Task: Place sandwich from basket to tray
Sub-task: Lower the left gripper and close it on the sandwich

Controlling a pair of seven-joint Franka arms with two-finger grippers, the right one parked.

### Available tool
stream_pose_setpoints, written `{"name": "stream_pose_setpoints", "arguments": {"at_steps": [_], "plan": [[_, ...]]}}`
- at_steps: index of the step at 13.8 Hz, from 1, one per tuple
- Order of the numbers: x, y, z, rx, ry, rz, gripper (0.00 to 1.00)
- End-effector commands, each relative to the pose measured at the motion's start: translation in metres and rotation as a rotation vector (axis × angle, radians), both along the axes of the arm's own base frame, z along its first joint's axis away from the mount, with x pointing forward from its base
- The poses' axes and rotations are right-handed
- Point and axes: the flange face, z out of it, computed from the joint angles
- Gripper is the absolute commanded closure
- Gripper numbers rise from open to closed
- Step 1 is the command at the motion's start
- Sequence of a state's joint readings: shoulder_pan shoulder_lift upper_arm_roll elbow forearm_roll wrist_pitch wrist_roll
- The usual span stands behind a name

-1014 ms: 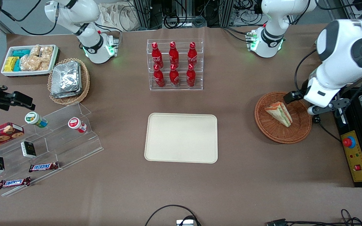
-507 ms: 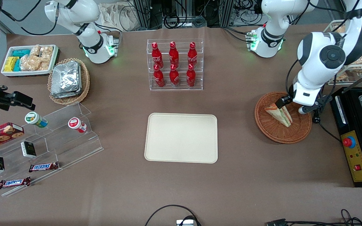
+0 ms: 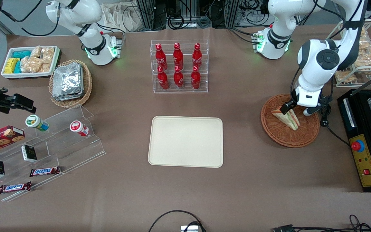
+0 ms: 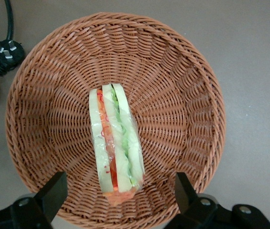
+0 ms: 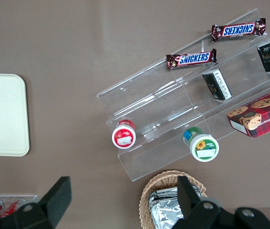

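Note:
The sandwich (image 3: pixel 287 118) (image 4: pixel 116 148), a pale wedge with red, orange and green layers, lies in the round reddish-brown basket (image 3: pixel 279 135) (image 4: pixel 182 86) toward the working arm's end of the table. My left gripper (image 3: pixel 296 109) (image 4: pixel 119 195) hangs open just above the basket. One black finger (image 4: pixel 54 191) stands on each side of the sandwich's wide end, without touching it. The cream tray (image 3: pixel 185 141) (image 5: pixel 4 114) lies bare at the table's middle, nearer to the parked arm than the basket.
A clear rack of red bottles (image 3: pixel 179 67) stands farther from the front camera than the tray. A black appliance with a red button (image 3: pixel 357 145) sits beside the basket, with a plug and cable (image 3: pixel 324 122) (image 4: pixel 6 50) at the basket's rim. A wire rack of snacks (image 3: pixel 362 54) stands close by.
The gripper has come down lower over the sandwich. The sandwich and basket have not moved.

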State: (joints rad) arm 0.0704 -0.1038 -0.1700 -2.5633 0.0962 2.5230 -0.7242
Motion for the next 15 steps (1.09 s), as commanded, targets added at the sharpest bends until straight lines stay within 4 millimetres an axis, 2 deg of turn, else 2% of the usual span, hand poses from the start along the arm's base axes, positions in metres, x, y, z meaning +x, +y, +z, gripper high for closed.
{"name": "stream_pose_setpoints", "arguments": {"at_steps": [1, 9, 13, 14, 15], "plan": [[-0.004, 0.004, -0.016, -0.001, -0.024, 0.034, 0.0], [-0.007, 0.005, -0.07, -0.053, -0.054, 0.072, 0.0], [-0.008, 0.013, -0.084, -0.062, -0.05, 0.089, 0.0], [-0.008, 0.012, -0.087, -0.061, -0.046, 0.082, 0.01], [-0.009, 0.012, -0.089, -0.058, -0.043, 0.076, 0.13]]}}
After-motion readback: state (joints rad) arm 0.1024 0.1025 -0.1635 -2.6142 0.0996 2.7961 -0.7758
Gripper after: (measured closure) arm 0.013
